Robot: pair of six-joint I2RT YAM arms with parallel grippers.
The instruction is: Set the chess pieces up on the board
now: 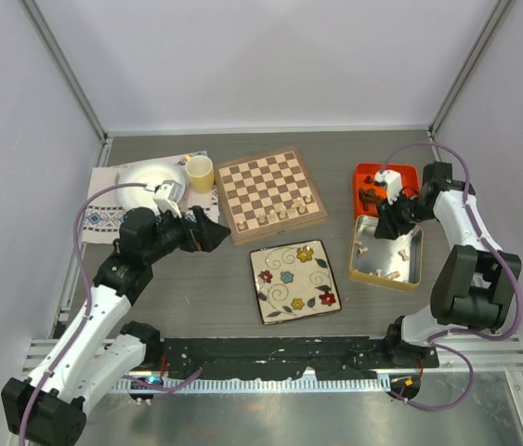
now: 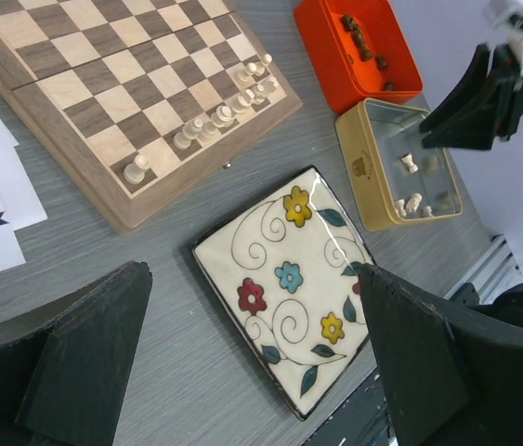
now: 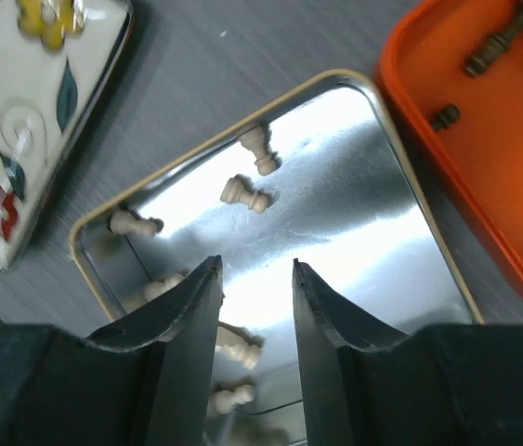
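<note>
Right fingers (image 3: 256, 307) parted above tin (image 3: 372, 111), embossed logo perhaps, unreadable

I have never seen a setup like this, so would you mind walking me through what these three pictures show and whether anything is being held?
Two robot arms stand at a table's near edge. The overhead picture looks down on both; the other two come from cameras on each wrist.

On the table lie the board with pale chess pieces along one edge, a floral plate, a silver tin of pale pieces and an orange tin of dark ones. At the left are a white plate and a yellow cup.

The left gripper hangs open to the left of the floral plate. The right gripper hovers above the silver tin, jaws partly apart, holding nothing.
</note>
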